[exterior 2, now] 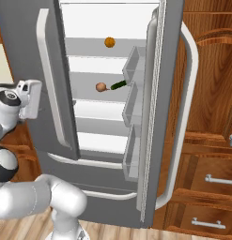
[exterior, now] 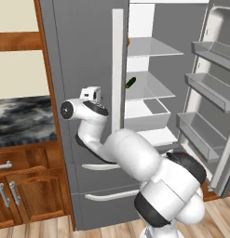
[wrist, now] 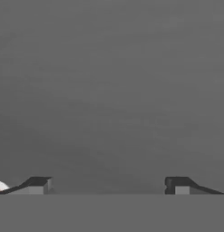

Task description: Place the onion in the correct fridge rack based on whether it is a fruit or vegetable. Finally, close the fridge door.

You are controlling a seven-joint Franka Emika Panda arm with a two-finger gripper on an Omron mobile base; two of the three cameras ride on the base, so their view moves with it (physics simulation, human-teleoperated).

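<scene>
The small round pinkish-brown onion (exterior 2: 101,86) rests on the flat pale grey translucent fridge rack (exterior 2: 89,93), second shelf from the top, touching the end of the long green cucumber (exterior 2: 119,85). A brighter orange fruit (exterior 2: 109,42) sits on the topmost shelf. The grey fridge door (exterior 2: 159,93) stands open. The gripper (wrist: 109,186) faces a plain grey surface, fingers (wrist: 38,185) spread wide, holding nothing.

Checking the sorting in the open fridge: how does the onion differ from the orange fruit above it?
The onion is pinkish-brown; the orange fruit is brighter orange. The onion sits on the second fridge rack, touching or nearly touching the cucumber; the orange fruit sits alone, one shelf higher. Both are small, round and similar in size.
</scene>
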